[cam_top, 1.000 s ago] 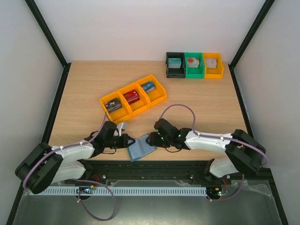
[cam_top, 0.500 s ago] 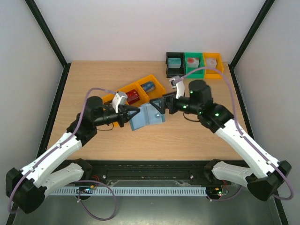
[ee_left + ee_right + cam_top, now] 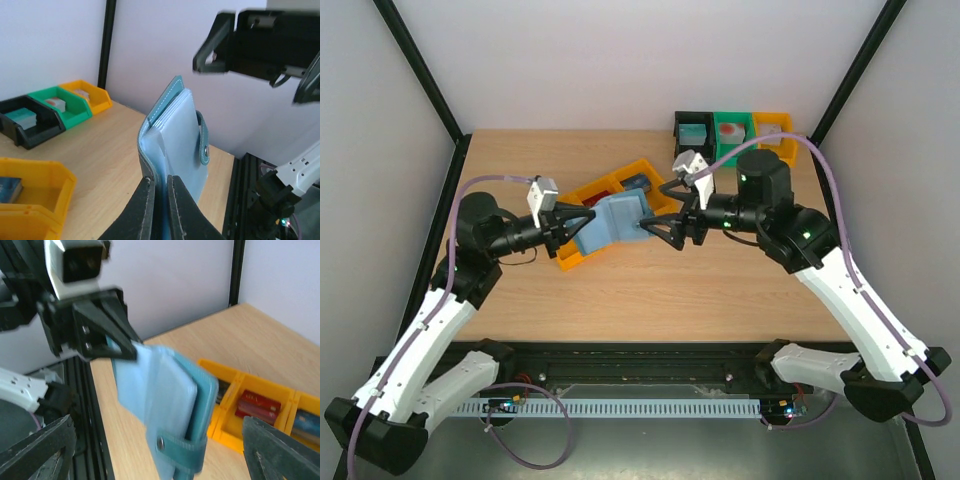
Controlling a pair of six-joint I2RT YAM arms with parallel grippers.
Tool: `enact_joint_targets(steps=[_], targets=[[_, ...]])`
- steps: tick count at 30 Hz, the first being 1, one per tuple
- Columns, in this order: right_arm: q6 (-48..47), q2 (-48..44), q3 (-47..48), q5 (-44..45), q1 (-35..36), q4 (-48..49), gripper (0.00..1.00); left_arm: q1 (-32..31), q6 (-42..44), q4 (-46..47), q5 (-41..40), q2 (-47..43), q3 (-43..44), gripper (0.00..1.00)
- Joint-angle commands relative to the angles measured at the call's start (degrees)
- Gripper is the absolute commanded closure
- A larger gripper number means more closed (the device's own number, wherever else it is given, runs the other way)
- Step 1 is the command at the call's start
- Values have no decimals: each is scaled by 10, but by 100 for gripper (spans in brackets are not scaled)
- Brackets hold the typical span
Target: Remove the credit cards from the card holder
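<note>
With your left gripper [image 3: 159, 185] pinching the soft, light holder [image 3: 175, 135] by one edge, aim your spread right gripper [image 3: 658, 222] at its snap strap [image 3: 202, 137].

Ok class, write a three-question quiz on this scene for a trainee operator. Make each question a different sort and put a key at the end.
1. Fill the gap: the left tool is shut on the ______.
2. True or false: the right tool is clamped shut.
3. The red credit card lies in a bin of which colour? A green, B yellow, C black.

Key
1. The light-blue card holder, pinched by its cover and held up off the table.
2. False: its jaws stand wide open, facing the holder.
3. B: it lies in the yellow bin.
</note>
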Motion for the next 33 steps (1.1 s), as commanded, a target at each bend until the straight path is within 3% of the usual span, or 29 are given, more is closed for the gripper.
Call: enact_joint_targets(steps=[1, 6, 10, 15, 17, 23, 33], targets=[[-56, 23, 15, 1, -1, -76, 13, 19, 2, 34, 24, -14, 9, 98], [-42, 83, 42, -24, -1, -72, 21, 20, 19, 38, 42, -15, 16, 98], [-38, 131, 84, -49, -1, -83, 33, 20, 23, 46, 54, -17, 13, 98], [-46, 128, 81, -84, -1, -78, 46, 20, 18, 81, 67, -35, -4, 98], [-59, 122, 83, -90, -1, -100, 46, 20, 17, 83, 64, -36, -5, 98], [-57, 89, 70, -59, -2, -125, 34, 20, 35, 85, 75, -46, -18, 98], [-41, 96, 84, -20, -1, -150, 36, 19, 45, 90, 93, -50, -16, 98]])
